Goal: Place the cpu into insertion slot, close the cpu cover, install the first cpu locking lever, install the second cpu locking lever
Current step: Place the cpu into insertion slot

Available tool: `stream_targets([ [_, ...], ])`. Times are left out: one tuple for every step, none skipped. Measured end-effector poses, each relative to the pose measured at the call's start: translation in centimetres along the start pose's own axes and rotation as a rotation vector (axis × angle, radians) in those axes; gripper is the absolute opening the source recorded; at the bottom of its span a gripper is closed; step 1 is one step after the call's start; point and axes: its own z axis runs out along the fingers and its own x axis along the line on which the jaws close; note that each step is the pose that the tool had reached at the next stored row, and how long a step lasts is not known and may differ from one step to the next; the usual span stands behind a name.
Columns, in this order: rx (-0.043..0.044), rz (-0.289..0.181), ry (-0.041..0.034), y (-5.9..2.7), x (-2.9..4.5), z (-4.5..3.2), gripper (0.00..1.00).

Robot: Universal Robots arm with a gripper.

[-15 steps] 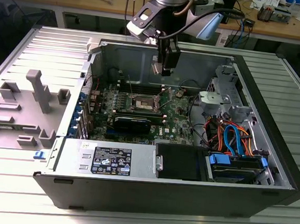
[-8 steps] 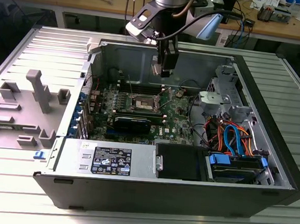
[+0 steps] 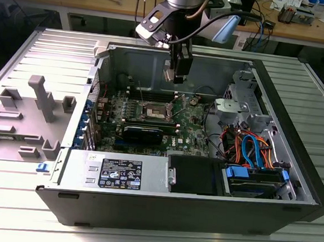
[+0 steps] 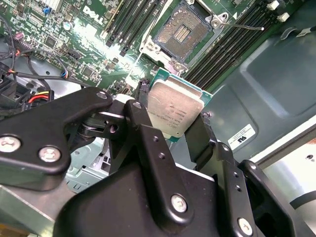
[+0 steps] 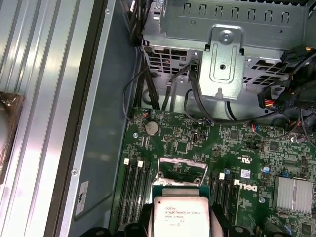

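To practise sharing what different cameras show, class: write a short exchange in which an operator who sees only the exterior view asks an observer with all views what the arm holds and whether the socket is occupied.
Operator: Is anything in the end effector?
Observer: Yes. In both wrist views it clamps a square chip with a silvery top.
Operator: Is the socket free?
Observer: In the second wrist view it lies bare, with its contact field uncovered and no chip seated in it.
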Motion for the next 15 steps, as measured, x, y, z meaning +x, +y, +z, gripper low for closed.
stream_targets([
  [0.0001,0.000,0.0000,0.00,0.00,0.01,0.54],
  [0.0001,0.000,0.0000,0.00,0.00,0.01,0.54],
  [0.0000,0.000,0.0000,0.00,0.00,0.01,0.54],
  [0.0001,0.000,0.0000,0.00,0.00,0.01,0.54],
  [0.0000,0.000,0.0000,0.00,0.00,0.01,0.54],
  [0.0000,0.000,0.0001,0.00,0.00,0.02,0.54],
  [0.0000,0.000,0.0000,0.00,0.00,0.02,0.54],
  [0.0000,0.000,0.0000,0.00,0.00,0.02,0.54],
  [0.0000,0.001,0.0000,0.00,0.00,0.03,0.54],
  [-0.0001,0.001,0.0001,0.00,0.00,0.05,0.54],
  [-0.0001,0.006,-0.0002,0.00,0.00,0.09,0.54],
  [0.0000,0.014,-0.0010,-0.02,0.00,0.14,0.54],
  [0.0001,0.022,-0.0015,-0.02,0.00,0.20,0.54],
  [0.0006,0.033,-0.0024,-0.03,-0.01,0.27,0.54],
  [0.0014,0.040,-0.0028,-0.04,0.00,0.35,0.54],
])
